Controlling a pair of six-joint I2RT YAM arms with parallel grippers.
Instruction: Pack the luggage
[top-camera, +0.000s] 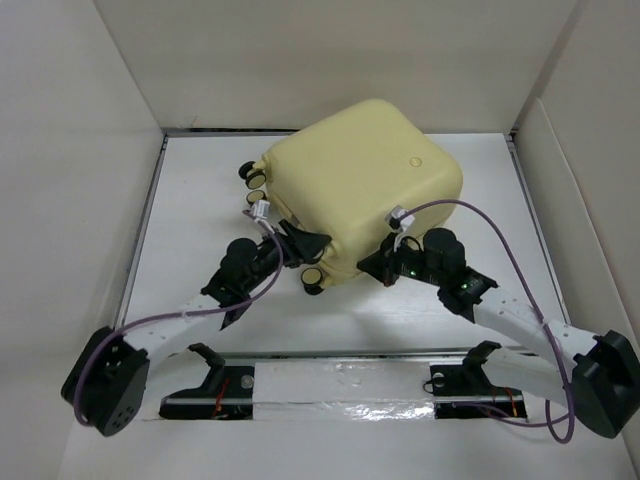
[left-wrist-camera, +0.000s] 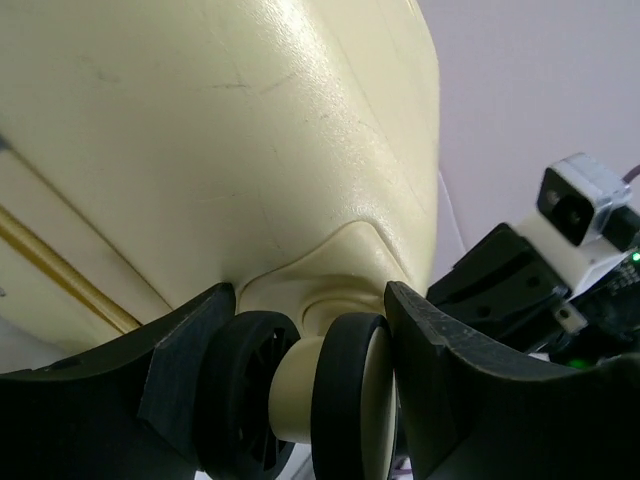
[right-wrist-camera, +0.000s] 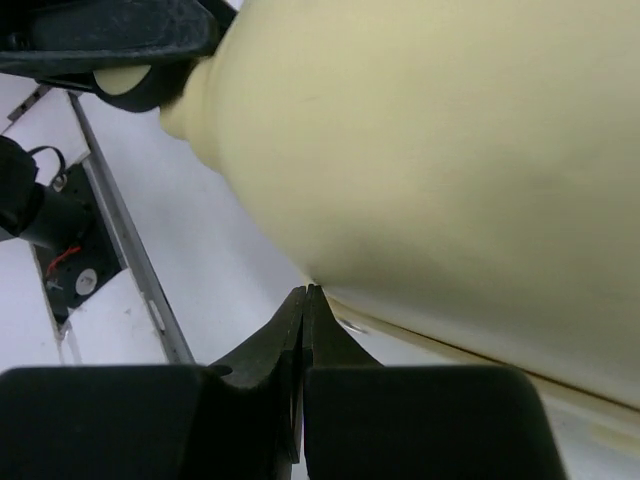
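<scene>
Pale yellow hard-shell suitcase (top-camera: 365, 185) closed, far-centre of white tabletop (top-camera: 200, 200). Left gripper (left-wrist-camera: 308, 300): jaws clamped on black-and-yellow caster wheel (left-wrist-camera: 345, 390). Right gripper (right-wrist-camera: 305, 295): jaws together, tip at near seam (right-wrist-camera: 420, 340). Likely closing step; next needs steady push.

The luggage (top-camera: 365, 185) is a pale yellow hard-shell case with rounded corners. It is closed and lies with one broad shell face up toward the rear middle of the white table (top-camera: 200, 200), turned slightly askew to the table's edges. A small round emblem (top-camera: 418, 160) shows on the upper shell toward the right, and black-tyred wheels with yellow hubs project from the left-hand end as a far wheel set (top-camera: 250, 172) and a near wheel set (top-camera: 315, 277). Seen close in the left wrist view, the shell carries faint scuff lines and a thin gold seam line along its side.
</scene>
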